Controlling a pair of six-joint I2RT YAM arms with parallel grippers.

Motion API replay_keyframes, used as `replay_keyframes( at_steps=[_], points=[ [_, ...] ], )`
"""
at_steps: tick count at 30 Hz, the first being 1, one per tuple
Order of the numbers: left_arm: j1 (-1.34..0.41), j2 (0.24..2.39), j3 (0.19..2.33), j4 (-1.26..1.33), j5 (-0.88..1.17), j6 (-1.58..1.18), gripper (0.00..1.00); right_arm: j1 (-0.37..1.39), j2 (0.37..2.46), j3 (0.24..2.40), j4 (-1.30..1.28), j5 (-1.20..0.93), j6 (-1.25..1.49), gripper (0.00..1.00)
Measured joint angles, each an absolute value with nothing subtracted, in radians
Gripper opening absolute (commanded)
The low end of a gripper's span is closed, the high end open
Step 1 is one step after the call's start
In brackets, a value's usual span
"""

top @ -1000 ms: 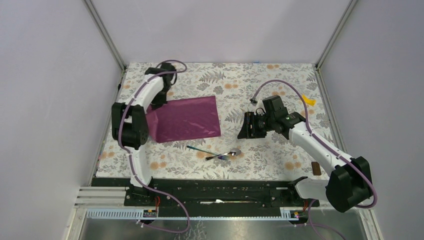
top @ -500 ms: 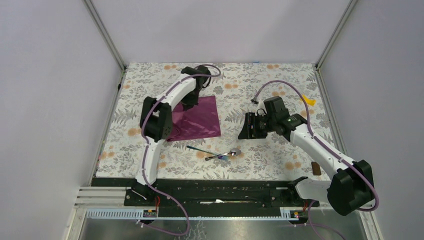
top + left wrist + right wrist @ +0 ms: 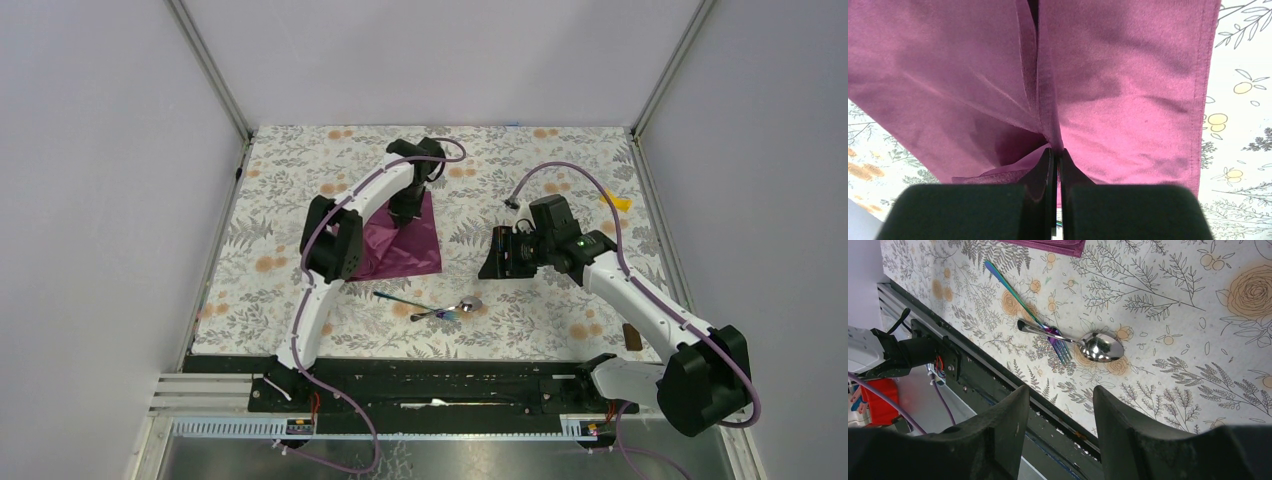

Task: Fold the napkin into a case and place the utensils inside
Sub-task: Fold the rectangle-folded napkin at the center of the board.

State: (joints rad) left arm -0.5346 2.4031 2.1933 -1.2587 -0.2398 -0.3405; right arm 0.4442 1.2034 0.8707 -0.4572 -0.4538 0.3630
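Top view: left arm covers napkin on its 9 o'clock side; left jaws hidden under wrist. Left wrist cam: napkin cut off at 12 & 9 o'clock edges; pinched fold vanishes betw. jaws. Right wrist cam: only a napkin sliver at 12 o'clock edge. Spoon and fork cross; can't tell which is on top. Brown block, yellow piece: too small to ID.
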Motion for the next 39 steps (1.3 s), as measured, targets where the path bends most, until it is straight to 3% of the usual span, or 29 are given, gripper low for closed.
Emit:
replay_keyframes(
  at_steps=[17, 33, 39],
  points=[
    [-0.574, 2.418, 2.246, -1.256, -0.149, -0.340, 0.00, 0.443, 1.203, 0.855, -0.446, -0.451, 0.363, 0.58],
    [-0.597, 2.440, 2.278, -1.263, -0.134, -0.341, 0.00, 0.435, 1.196, 0.853, -0.448, -0.358, 0.366, 0.81],
    [-0.597, 2.458, 2.278, -1.263, -0.133, -0.341, 0.00, 0.435, 1.186, 0.853, -0.462, -0.348, 0.364, 0.84]
  ],
)
